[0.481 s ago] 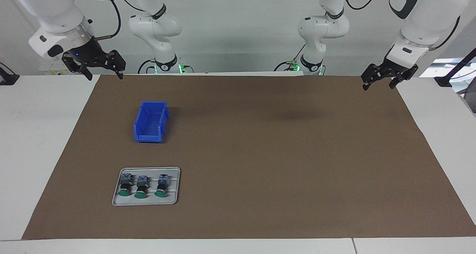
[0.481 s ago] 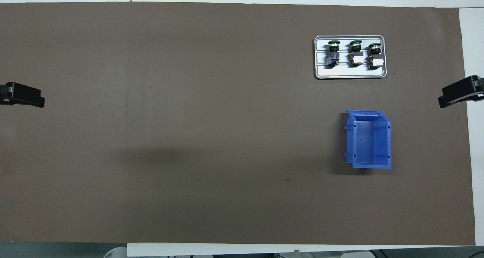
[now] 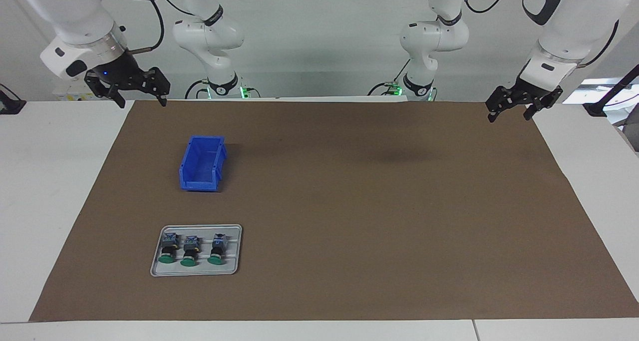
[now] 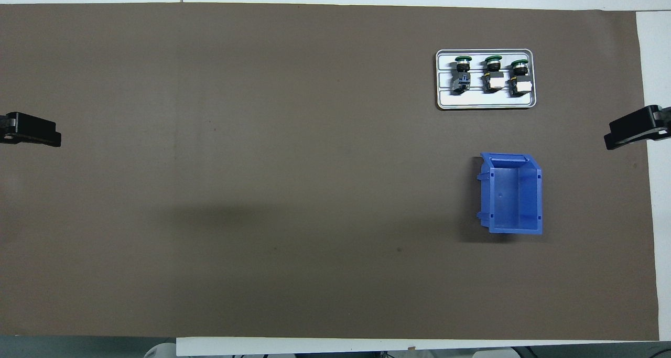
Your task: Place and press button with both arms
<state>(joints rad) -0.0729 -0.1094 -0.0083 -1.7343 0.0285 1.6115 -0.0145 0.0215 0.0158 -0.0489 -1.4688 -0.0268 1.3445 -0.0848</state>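
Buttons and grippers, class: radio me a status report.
Left gripper and right gripper open, raised at the table's ends. Three buttons lie on the tray, untouched. Blue bin nearer the robots.

Three buttons (image 3: 191, 250) with green caps, black necks and grey-blue bases, lying on their sides in a row, caps pointing away from the robots, toward the right arm's end, far from the robots

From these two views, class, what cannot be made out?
- Left gripper, right gripper: overhead view's edges cut off all but the tips.
- Bin: in the facing view its wall hides part of the floor.
- Buttons on tray: markings too small in either view.
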